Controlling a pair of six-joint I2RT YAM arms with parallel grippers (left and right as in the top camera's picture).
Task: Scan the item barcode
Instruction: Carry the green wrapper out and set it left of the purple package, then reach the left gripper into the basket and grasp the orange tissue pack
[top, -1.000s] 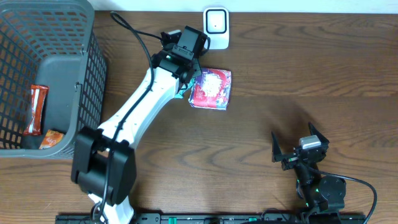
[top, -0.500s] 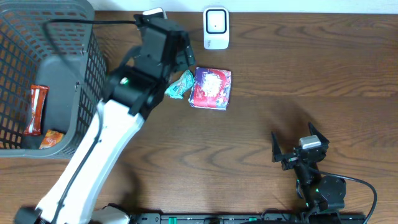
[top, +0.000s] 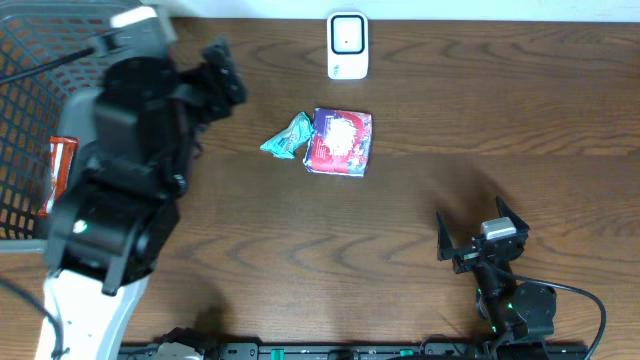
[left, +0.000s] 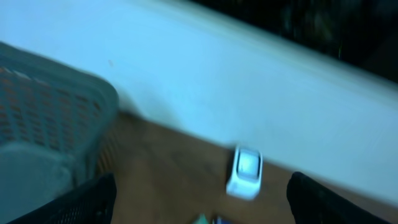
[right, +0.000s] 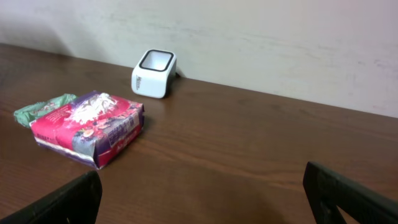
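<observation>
Though crisp overhead, scanner (top: 347, 45) a probable left-wrist blur.

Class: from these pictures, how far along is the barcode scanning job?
Not done yet: a red packet and a teal packet lie on the table before the scanner, outside the basket; whether they were scanned doesn't show. In hand: nothing; the left tool hangs open and empty by the basket, the right tool open, far off. Left: at least the snack bar in the basket.

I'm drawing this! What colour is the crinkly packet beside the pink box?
The crinkly packet is teal green, clearest in the overhead view.
</observation>
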